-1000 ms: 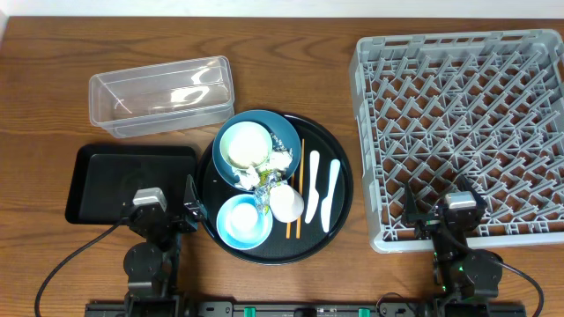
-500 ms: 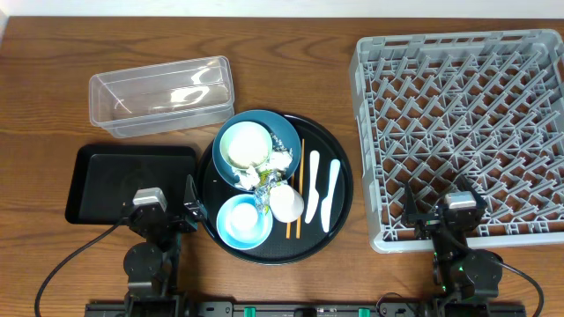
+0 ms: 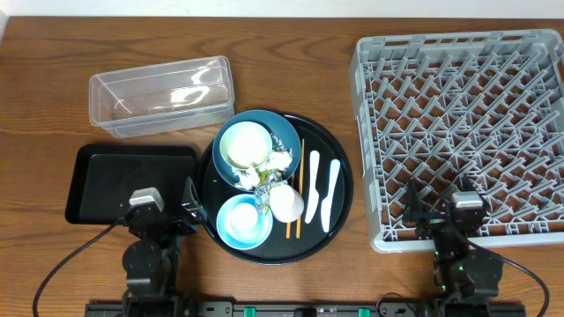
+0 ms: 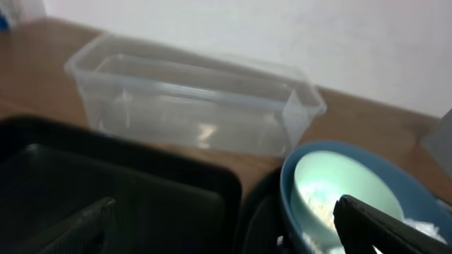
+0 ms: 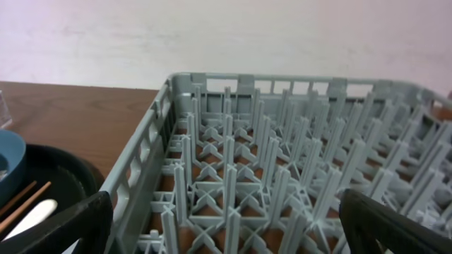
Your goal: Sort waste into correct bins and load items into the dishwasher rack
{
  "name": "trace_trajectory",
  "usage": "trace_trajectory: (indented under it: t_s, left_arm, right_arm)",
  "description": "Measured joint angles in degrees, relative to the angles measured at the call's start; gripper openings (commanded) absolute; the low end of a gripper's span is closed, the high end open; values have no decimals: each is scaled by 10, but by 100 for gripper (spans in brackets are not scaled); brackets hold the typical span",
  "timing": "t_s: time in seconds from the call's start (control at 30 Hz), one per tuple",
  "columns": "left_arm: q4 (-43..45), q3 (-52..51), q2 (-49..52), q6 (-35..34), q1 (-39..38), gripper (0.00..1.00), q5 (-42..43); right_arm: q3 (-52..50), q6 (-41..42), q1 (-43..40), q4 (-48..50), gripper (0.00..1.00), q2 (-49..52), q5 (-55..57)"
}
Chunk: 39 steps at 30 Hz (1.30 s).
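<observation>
The grey dishwasher rack point(image 3: 458, 123) fills the right side with nothing in it. On a round black tray point(image 3: 342, 180) rest a dark blue plate point(image 3: 287, 132) with a pale green bowl point(image 3: 245, 145), a light blue bowl point(image 3: 244, 220), a white cup point(image 3: 285, 202), two orange chopsticks point(image 3: 299, 189) and two white utensils point(image 3: 314, 183). Crumpled tissue point(image 3: 267, 169) lies between the bowls. The clear tub point(image 3: 161, 95) and black rectangular tray point(image 3: 130, 180) sit at the left. My left gripper point(image 3: 166, 204) is open at the black tray's near right corner. My right gripper point(image 3: 439, 210) is open over the rack's near edge.
In the left wrist view the clear tub point(image 4: 198, 106) stands beyond the black tray point(image 4: 120, 190), with the green bowl point(image 4: 339, 187) at the right. The right wrist view looks across the rack's pegs point(image 5: 282, 162), with the round tray's rim point(image 5: 63, 169) at the left.
Both wrists have barely moved. Nothing on the table has moved.
</observation>
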Motion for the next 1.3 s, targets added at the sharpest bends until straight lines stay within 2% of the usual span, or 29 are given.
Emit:
trace_trajectory:
  t_s: [0.17,0.33,0.53,0.8,0.97,1.3]
  left_arm:
    - [-68,49,54,-2,0,98,5]
    - [-136,155,147,-2,0,98,26]
    - [-265,284,278,-2,0,98,42]
    - [-469,479,457,-2,0,98,54]
    - [-497,514,511,-2,0,98,66]
    - [-504,514,537,-2,0,98,79]
  right_arm:
    - [42,15,0,-57,99,12,3]
    - [121,21,0,-91,99,73,5]
    - [254,24,0,-166,99,217,1]
    - [455,26,0,-344,99,424,-8]
    - [499,26,0,-368,99,493,-16]
    - [505,8,24,-351,99,526,-92]
